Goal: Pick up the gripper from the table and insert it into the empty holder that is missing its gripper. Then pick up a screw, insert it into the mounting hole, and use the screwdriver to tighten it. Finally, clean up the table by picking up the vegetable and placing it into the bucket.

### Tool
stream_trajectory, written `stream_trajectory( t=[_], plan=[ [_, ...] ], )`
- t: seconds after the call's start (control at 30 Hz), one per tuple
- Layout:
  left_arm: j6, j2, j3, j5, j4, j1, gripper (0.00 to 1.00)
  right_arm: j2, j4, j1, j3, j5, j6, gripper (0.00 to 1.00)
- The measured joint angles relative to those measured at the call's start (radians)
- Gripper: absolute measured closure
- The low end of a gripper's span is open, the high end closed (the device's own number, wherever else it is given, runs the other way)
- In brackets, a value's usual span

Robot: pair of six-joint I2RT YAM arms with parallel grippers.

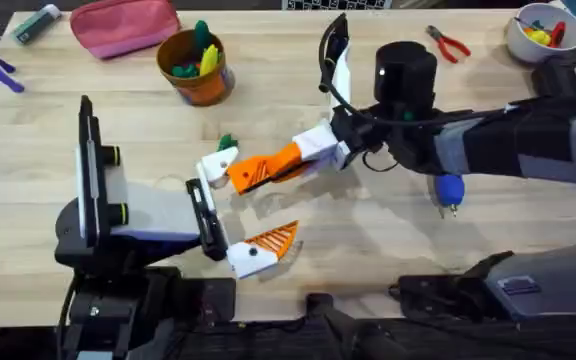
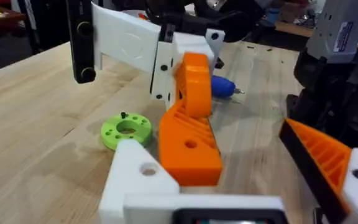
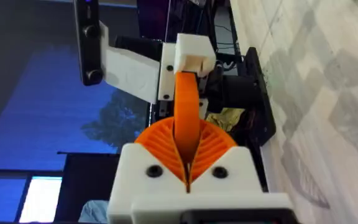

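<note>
The small orange plastic wedge fingertip point(image 1: 266, 166) of the closed right claw point(image 1: 290, 160) is against the white angular holder point(image 1: 215, 166); misalignment risks jamming; left claw point(image 1: 248, 215) gapes, empty.

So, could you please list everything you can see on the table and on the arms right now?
pouch: 1, pink, far left of table
bucket: 1, orange-brown, beside pouch, green and yellow items inside
pliers: 1, red-handled, far right
bowl: 1, white, far right corner, colourful items inside
screwdriver: 1, blue, under right arm
vegetable: 1, dark green, mid-table
disc: 1, lime green, on table beyond holder
gripper: 1, orange, touching the holder
holder: 1, white, on left arm
left pincer: open
right pincer: shut
</note>
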Motion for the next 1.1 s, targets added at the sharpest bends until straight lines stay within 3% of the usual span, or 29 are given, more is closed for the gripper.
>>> stream_trajectory(
  t=[0.53, 1.1],
  plan=[
    [0.000, 0.000, 0.000, 0.001, -0.001, 0.000, 0.015, 0.025, 0.027, 0.002, 0.002, 0.026, 0.007, 0.990],
    [0.011, 0.000, 0.000, -0.010, 0.001, 0.005, 0.015, 0.027, 0.018, 0.066, 0.045, 0.136, 0.046, 0.991]
  ],
)
